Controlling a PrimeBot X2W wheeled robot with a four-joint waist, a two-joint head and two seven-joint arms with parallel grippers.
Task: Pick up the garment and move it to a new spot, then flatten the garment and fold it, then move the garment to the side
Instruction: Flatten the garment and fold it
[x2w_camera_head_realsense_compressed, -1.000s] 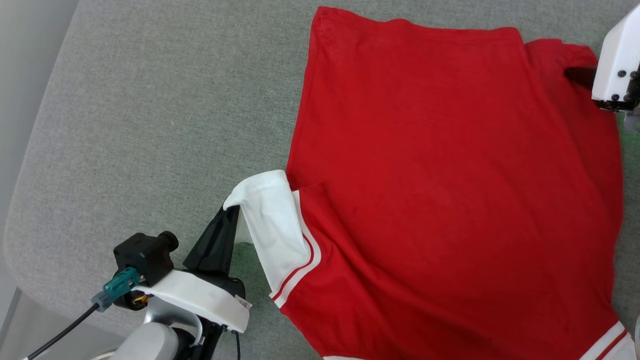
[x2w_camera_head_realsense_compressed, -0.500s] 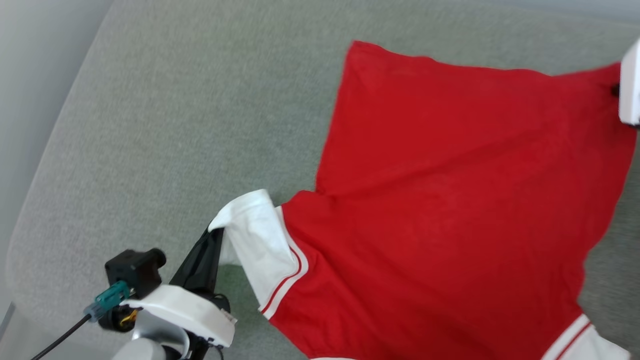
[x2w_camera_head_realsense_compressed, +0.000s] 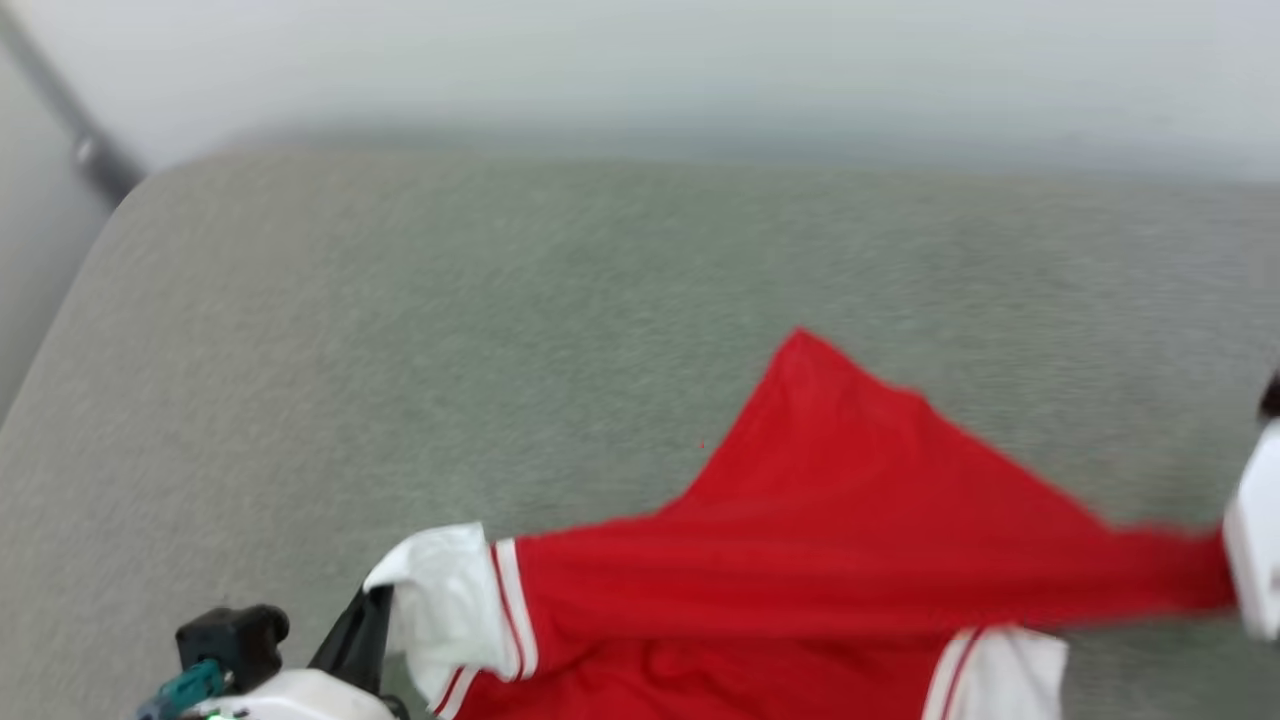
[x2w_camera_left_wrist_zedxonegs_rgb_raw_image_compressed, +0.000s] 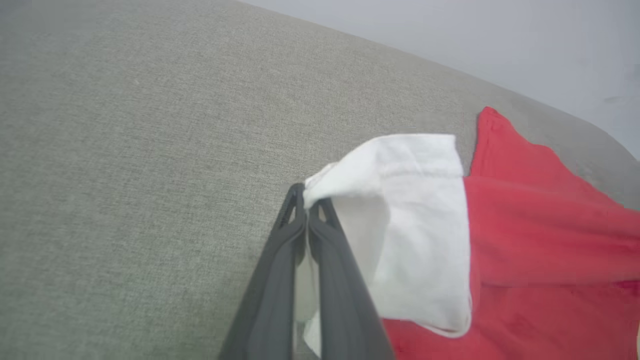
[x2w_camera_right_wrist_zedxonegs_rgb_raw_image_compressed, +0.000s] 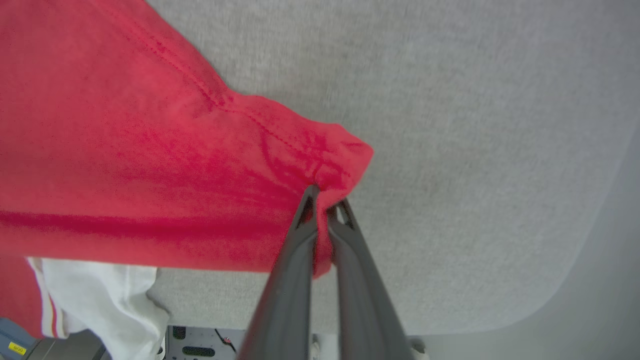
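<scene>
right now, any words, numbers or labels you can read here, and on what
Nothing can be read.
garment: the side in view is plain red with white sleeves and striped trim, no letters or numbers.
yellow label, on a grey part at the right wrist view's lower left corner: too small to read.

Shirt (x2w_camera_head_realsense_compressed: 850, 500) is bright red, with white sleeves (x2w_camera_head_realsense_compressed: 450, 590) and red-and-white striped trim (x2w_camera_head_realsense_compressed: 512, 605). The fabric surface (x2w_camera_head_realsense_compressed: 400, 350) is a speckly grey-green.

no readable text, yellow label (x2w_camera_right_wrist_zedxonegs_rgb_raw_image_compressed: 16, 348) illegible
</scene>
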